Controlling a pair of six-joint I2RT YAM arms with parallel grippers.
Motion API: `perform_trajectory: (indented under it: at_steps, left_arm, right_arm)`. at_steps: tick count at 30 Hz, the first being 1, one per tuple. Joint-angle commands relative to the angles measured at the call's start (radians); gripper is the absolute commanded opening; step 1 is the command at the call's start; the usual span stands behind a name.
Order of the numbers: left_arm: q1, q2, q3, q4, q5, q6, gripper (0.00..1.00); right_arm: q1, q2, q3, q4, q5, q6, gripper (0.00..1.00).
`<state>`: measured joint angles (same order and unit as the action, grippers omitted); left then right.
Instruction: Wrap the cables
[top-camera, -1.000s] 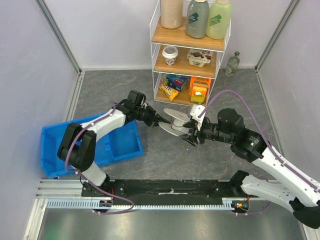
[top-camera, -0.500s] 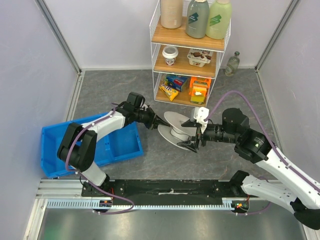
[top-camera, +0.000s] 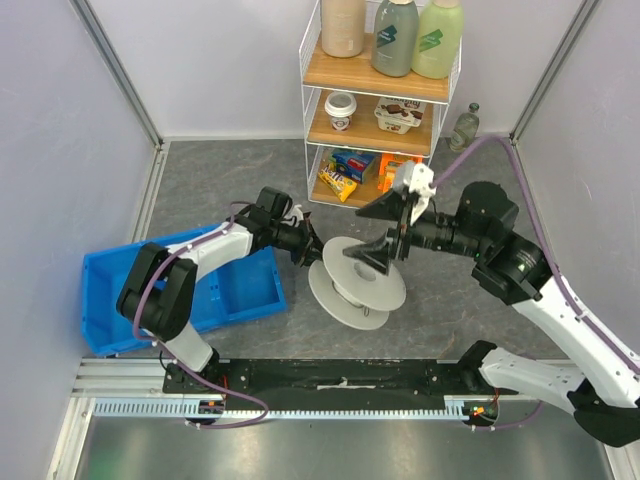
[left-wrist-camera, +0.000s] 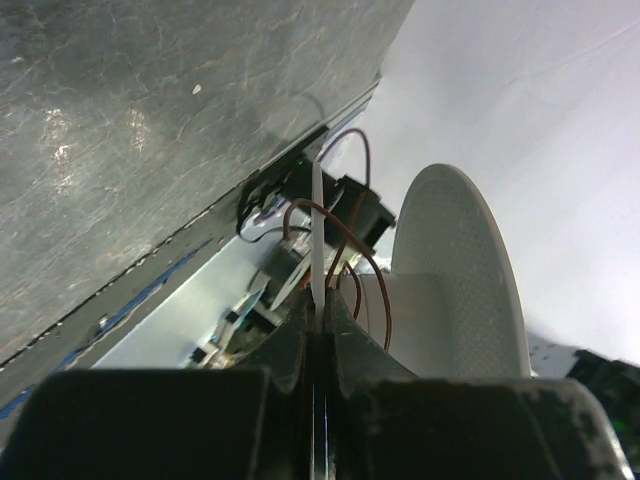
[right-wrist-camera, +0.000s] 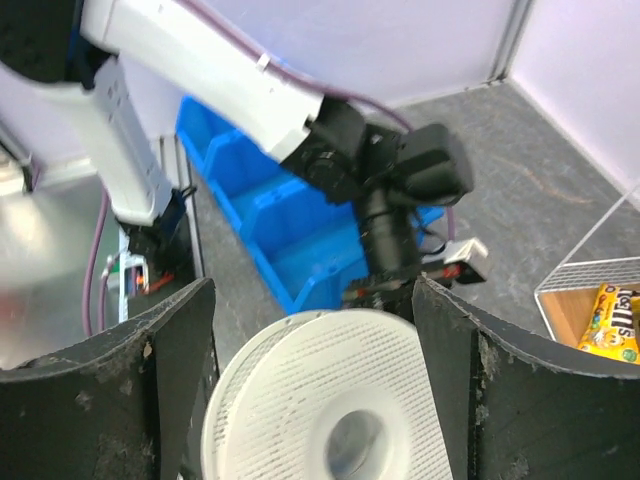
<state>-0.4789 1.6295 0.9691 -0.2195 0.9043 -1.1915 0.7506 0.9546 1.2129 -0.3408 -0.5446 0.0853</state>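
Winding is judged under way: the spool's flange is pinched in the closed left gripper (left-wrist-camera: 322, 335), and the spool (top-camera: 357, 282) must next be gripped by the right gripper (right-wrist-camera: 315, 385) (wide open, empty).

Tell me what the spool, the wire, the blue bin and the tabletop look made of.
Spool: matte white plastic, likely; fine ribbed lines across its flange suggest printing.
Wire: thin dark strand, slightly glossy, probably insulated metal since it holds loops.
Blue bin: moulded plastic, smooth with sheen.
Tabletop: dark grey mottled surface, stone-look; actual material unclear.
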Motion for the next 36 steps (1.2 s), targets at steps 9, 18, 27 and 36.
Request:
perform_trajectory:
  at_steps: [9,18,27,36]
  left_arm:
    - [-0.119,0.035,0.186,-0.338,0.355,0.711,0.02]
    - [-0.168,0.018,0.257,-0.774,0.334,1.326,0.02]
    - [-0.205,0.092,0.378,-1.081,0.219,1.75,0.02]
    - [-0.214,0.113,0.502,-1.115,0.12,1.81,0.02]
  right_arm:
    - [-0.479,0.219,-0.067,0.068,-0.418,0.283,0.79]
    - [-0.53,0.308,-0.275,0.065,-0.641,0.261,0.74]
    - [-0.484,0.273,-0.542,0.405,-0.649,0.525,0.75]
    - [-0.43,0.21,-0.803,1.034,-0.529,0.95,0.71]
